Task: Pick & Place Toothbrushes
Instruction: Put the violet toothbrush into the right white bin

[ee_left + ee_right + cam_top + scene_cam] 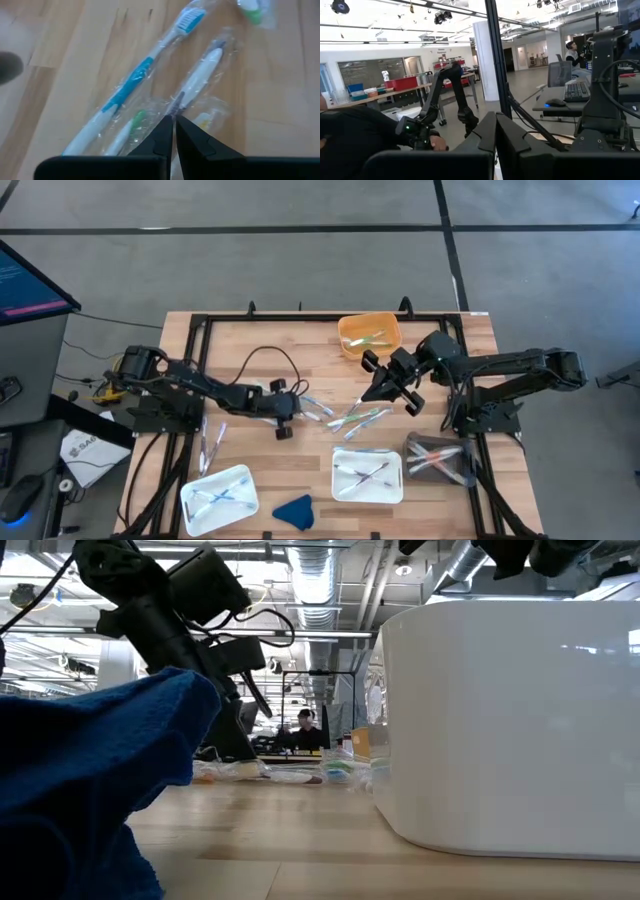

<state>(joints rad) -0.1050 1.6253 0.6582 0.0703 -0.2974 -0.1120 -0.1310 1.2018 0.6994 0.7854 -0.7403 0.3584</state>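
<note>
Toothbrushes (125,90) look light, slippery in wrap; my left hand (174,131) pinches one mid-handle, right hand (396,388) clenched empty.

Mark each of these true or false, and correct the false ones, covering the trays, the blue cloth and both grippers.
1. The orange tray holds toothbrushes. True.
2. The left gripper stands wide open above the table. False: its fingers are pressed together at a wrapped toothbrush.
3. The blue cloth lies inside a white tray. False: it lies on the table between the two white trays.
4. The right gripper is shut. True.
5. Every toothbrush is already in a tray. False: several still lie loose on the wood.
</note>
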